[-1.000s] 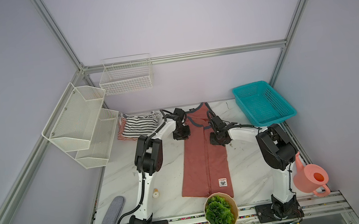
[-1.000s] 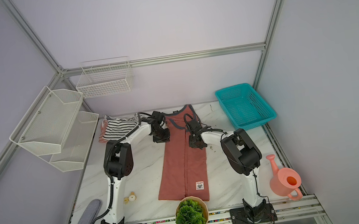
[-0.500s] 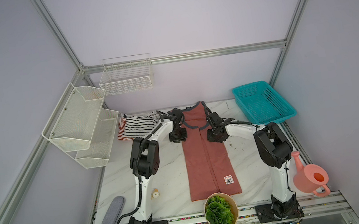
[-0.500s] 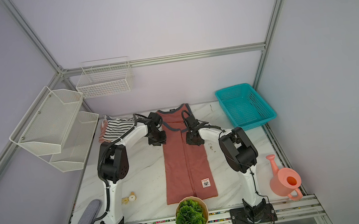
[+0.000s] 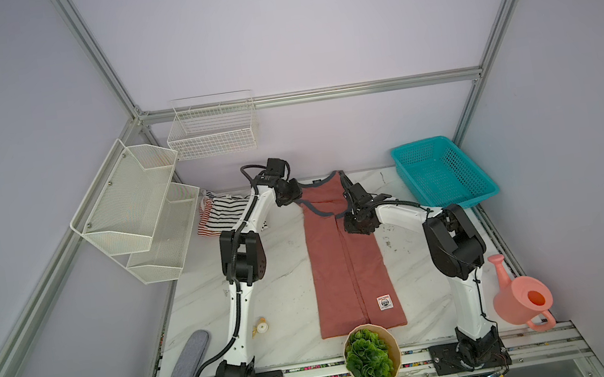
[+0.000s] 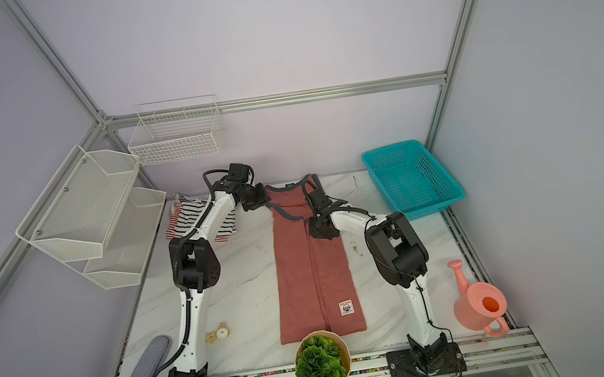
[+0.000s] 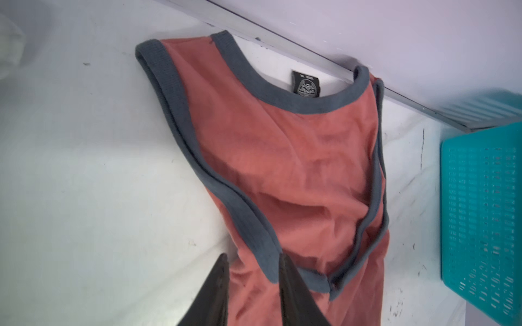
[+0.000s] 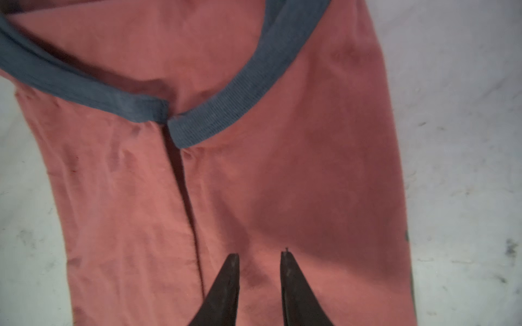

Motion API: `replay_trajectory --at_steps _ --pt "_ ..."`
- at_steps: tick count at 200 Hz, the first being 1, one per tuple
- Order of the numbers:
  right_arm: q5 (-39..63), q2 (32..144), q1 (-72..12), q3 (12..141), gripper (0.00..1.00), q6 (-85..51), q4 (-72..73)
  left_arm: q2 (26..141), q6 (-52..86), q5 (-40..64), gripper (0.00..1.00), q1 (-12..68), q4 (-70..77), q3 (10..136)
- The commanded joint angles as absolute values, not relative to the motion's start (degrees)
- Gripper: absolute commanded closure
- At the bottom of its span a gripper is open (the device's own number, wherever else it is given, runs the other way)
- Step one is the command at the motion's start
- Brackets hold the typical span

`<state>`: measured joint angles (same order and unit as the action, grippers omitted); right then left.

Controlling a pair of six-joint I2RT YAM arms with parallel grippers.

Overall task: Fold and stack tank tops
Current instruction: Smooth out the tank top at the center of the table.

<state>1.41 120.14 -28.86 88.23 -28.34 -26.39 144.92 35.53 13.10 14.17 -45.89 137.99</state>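
Marble surface [image 5: 285, 280]: dusty-red tank top [image 5: 327, 266] lies centred, both sides folded inward. Left end effector [image 7: 253, 256] and right end effector [image 8: 260, 254] hover released over its upper end. Pinch one layer and your folds likely reopen.

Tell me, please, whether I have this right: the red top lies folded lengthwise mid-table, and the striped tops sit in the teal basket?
Not quite. Both top views show the striped tops on the table beside the shelf, not in the basket. The red top does lie folded lengthwise mid-table.
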Motion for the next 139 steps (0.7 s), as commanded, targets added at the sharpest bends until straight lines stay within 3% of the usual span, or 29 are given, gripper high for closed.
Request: replay_trajectory --at_steps 1,139 --pt "1.67 120.67 -28.61 87.76 0.71 -27.76 -28.07 144.89 39.46 16.62 0.69 14.77 -38.19 138.6" --pt "2.24 117.91 -28.59 82.66 0.71 -28.91 -28.98 157.85 50.12 19.78 0.71 12.06 -19.76 143.53"
